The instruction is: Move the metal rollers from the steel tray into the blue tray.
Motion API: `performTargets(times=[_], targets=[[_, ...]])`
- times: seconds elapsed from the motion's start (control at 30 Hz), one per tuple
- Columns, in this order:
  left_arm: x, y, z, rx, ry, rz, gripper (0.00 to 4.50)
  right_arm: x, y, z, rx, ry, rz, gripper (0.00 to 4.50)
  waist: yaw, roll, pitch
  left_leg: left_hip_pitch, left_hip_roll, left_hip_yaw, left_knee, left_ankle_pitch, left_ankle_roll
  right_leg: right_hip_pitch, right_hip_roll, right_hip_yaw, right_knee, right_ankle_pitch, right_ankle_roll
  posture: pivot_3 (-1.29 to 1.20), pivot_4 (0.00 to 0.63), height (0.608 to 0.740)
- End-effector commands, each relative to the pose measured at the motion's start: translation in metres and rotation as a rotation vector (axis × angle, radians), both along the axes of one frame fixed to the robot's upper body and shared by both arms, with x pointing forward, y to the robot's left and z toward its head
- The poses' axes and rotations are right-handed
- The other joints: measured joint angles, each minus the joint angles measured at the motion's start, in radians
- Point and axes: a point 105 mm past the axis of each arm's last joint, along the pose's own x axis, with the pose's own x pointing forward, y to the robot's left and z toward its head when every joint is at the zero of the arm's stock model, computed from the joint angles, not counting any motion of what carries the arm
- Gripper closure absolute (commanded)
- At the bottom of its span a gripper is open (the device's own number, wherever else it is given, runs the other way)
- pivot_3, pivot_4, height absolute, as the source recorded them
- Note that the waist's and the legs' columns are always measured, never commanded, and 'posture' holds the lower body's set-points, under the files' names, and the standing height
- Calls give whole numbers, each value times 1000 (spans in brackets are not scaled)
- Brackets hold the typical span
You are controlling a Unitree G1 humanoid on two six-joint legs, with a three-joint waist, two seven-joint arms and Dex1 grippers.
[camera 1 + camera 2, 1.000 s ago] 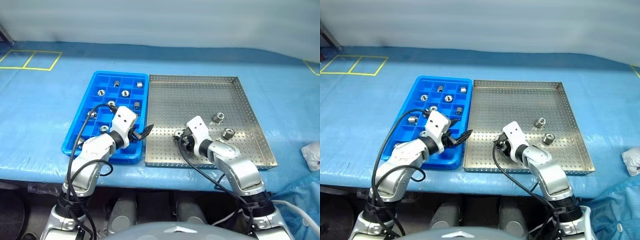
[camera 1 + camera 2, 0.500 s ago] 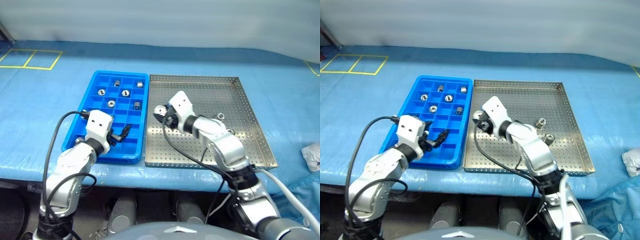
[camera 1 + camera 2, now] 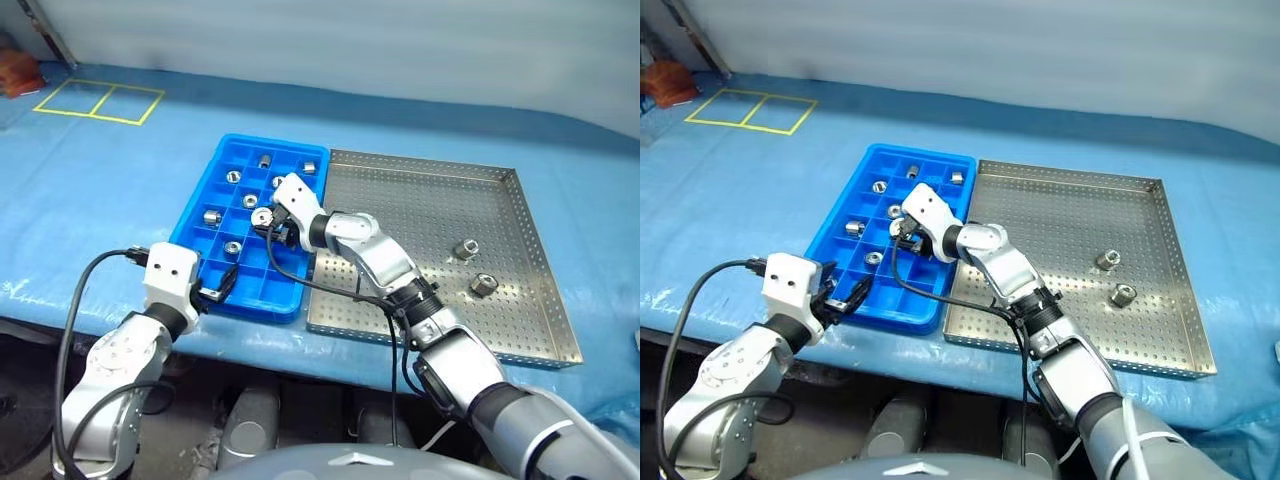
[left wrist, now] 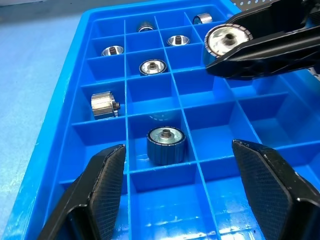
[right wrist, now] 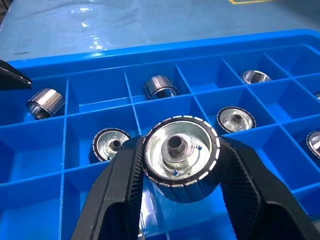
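Observation:
The blue tray lies left of the steel tray, rims side by side. My right gripper hangs over the blue tray's middle compartments, shut on one metal roller with its hollow end facing the right wrist camera. Several more rollers sit in the blue compartments, one just beyond my left gripper. That gripper is open and empty at the tray's near edge. Two rollers stand on the steel tray's perforated floor at the right.
Both trays rest on a blue cloth-covered table. Yellow tape squares mark the far left corner. Black cables trail from both wrists, the right one across the trays' shared rims.
My right gripper has carried its roller left, from the steel tray to above the blue tray. My left gripper has drawn back to the blue tray's near edge. The camera has also turned.

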Motion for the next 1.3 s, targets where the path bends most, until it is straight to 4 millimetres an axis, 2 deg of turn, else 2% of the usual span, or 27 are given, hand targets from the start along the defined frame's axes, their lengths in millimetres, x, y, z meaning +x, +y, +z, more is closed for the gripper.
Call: performTargets(times=[0.03,0.1,0.2,0.33,0.47,0.53,0.57,0.6,0.77,0.87,1.13,1.3], targets=[[-2,-7,14,1,-63,-17,800,7,3,13,45,-18,9,2660,7,0,0,0,0,0,-1,0,0,-1,0,0,0,0,0,442,150,740],[-1,-8,14,-1,-63,-20,800,12,0,10,33,-14,-10,2660,13,0,0,0,0,0,-3,0,-1,-1,0,0,0,-1,-1,439,150,740],[1,-10,13,-6,-61,-30,800,15,-3,11,37,-35,-24,1695,18,0,0,0,1,0,-4,1,-1,-2,1,0,0,-1,-2,431,150,740],[4,-19,12,-26,-60,-73,800,14,-12,27,92,-102,-55,429,23,0,0,0,1,0,-5,1,-1,-2,1,0,0,-1,-2,408,150,740],[10,-37,15,-60,-75,-143,800,8,-35,40,121,-157,-114,429,29,0,0,-1,1,0,-5,1,-2,-2,1,0,0,-1,-2,383,150,740],[16,-53,19,-99,-103,-198,800,8,-66,42,84,-208,-224,429,37,0,0,-1,1,0,-4,1,-2,-2,1,0,-1,-1,-2,383,150,740],[21,-63,23,-126,-121,-229,800,11,-91,41,42,-232,-328,429,38,0,0,-2,0,0,-4,1,-2,-2,0,-1,-1,-1,-2,351,150,740],[24,-70,25,-142,-133,-248,800,11,-108,39,11,-246,-398,429,42,0,0,-2,0,0,-3,1,-2,-2,0,-1,-1,-1,-2,343,150,740],[36,-106,35,-197,-174,-406,800,4,-176,32,-24,-207,-717,429,25,0,0,-3,0,1,-1,2,-3,-2,-1,1,0,0,-1,247,150,740],[40,-134,37,-205,-164,-564,800,-7,-214,19,-43,-163,-936,429,0,1,-1,-3,0,1,-1,2,-3,-2,0,1,0,0,-1,192,150,740],[42,-156,28,-182,-112,-731,800,-14,-249,1,-45,-116,-1159,429,-96,1,-1,-2,0,2,0,1,-2,-2,0,2,1,0,0,118,150,740],[41,-160,28,-198,-111,-732,800,-12,-258,-12,-25,-69,-1215,429,-121,1,-1,-2,0,2,2,1,-1,-1,0,2,1,0,1,127,150,740]])
